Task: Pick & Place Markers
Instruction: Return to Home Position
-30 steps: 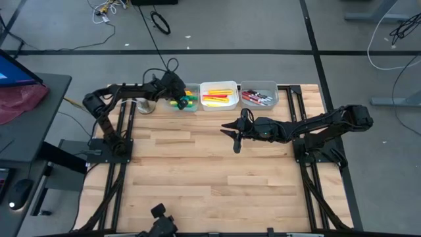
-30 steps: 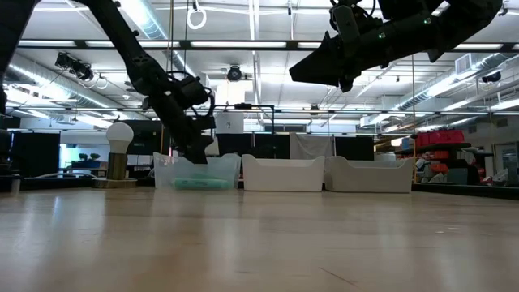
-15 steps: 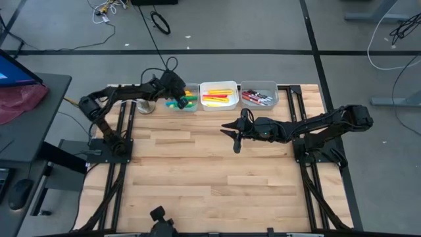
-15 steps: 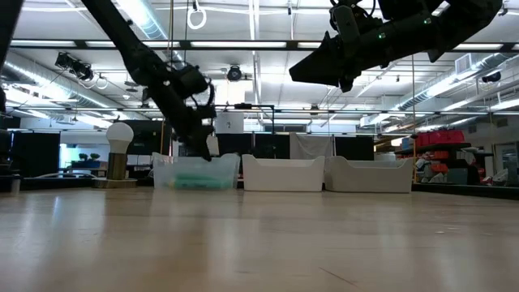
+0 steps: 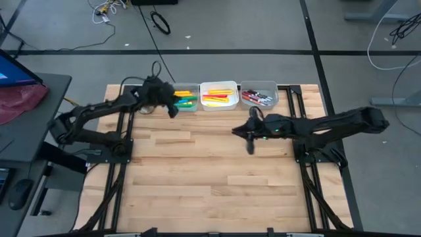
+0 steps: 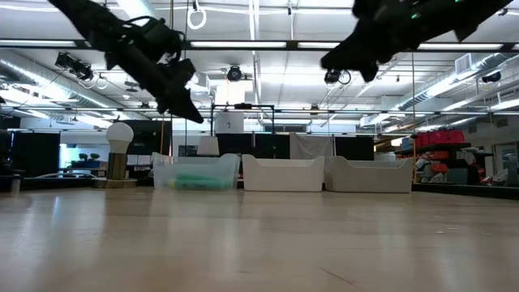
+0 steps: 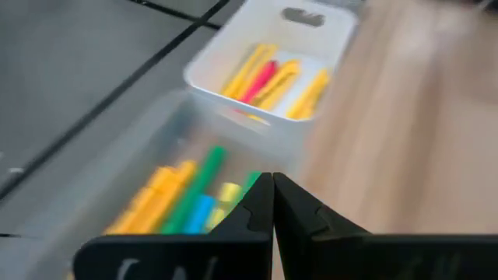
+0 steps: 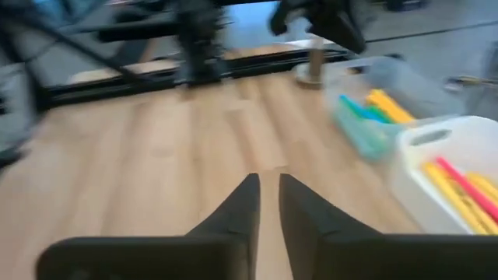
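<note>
The left gripper (image 5: 173,110), fingers pressed together and empty, hangs above the bench (image 5: 197,178) just near-left of the clear bin (image 5: 191,85), where yellow, green and blue markers (image 5: 187,100) lie. More markers fill the white bin (image 5: 218,83) and the right-hand bin (image 5: 260,82). The right gripper (image 5: 249,146), fingers a sliver apart, hovers mid-bench holding nothing.
</note>
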